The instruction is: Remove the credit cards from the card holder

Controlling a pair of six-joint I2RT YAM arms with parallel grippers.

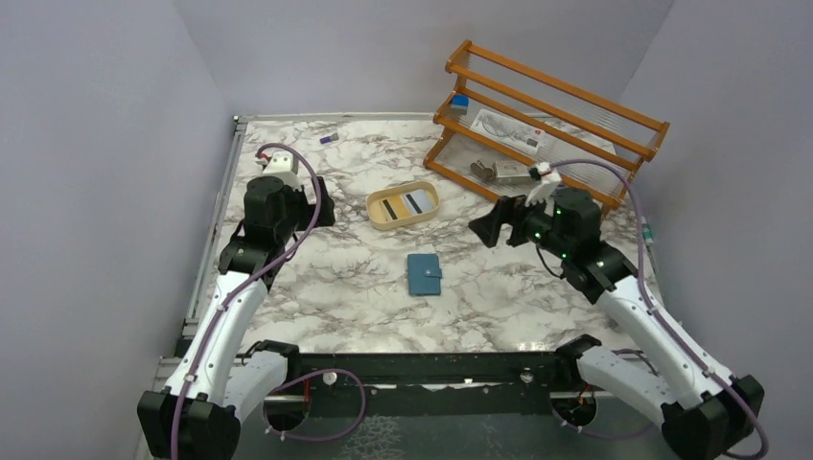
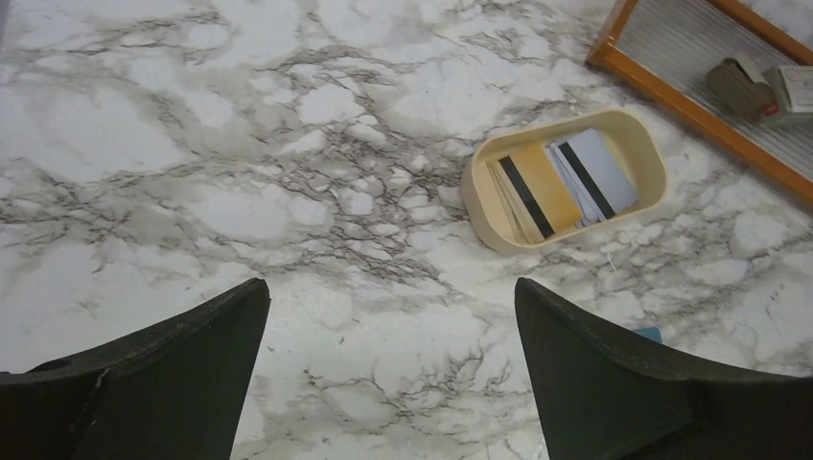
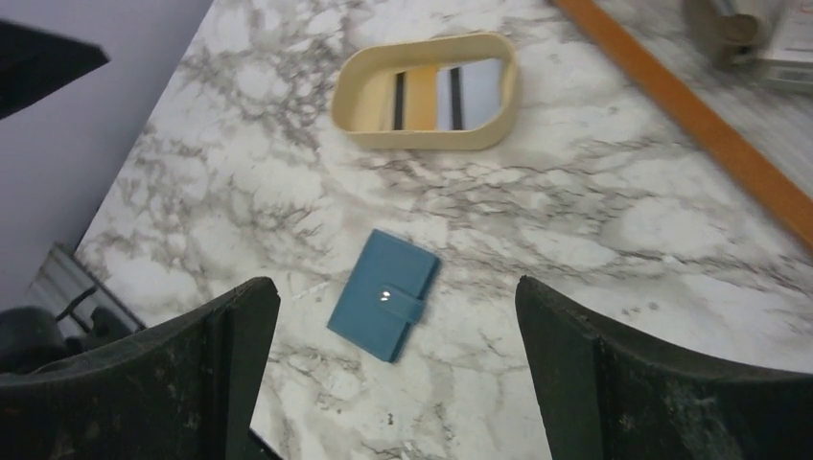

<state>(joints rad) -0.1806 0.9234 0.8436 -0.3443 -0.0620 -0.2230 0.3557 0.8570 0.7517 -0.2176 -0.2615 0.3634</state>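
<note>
The card holder [image 1: 424, 274] lies shut on the marble worktop [image 1: 326, 287], its snap tab fastened across the front, roughly midway between the two arms. The credit cards [image 1: 403, 205] (yellow, white and grey-blue, a few with dark stripes) sit in a tan oval tray [image 1: 395, 226] just beyond it, near a wooden rack [image 1: 575, 96]. The left tool [image 2: 391, 285] hangs above bare marble, fingers spread wide, grasping nothing. The right tool [image 3: 395, 284] is likewise spread and empty, the card holder showing between its fingers in the wrist view.
</note>
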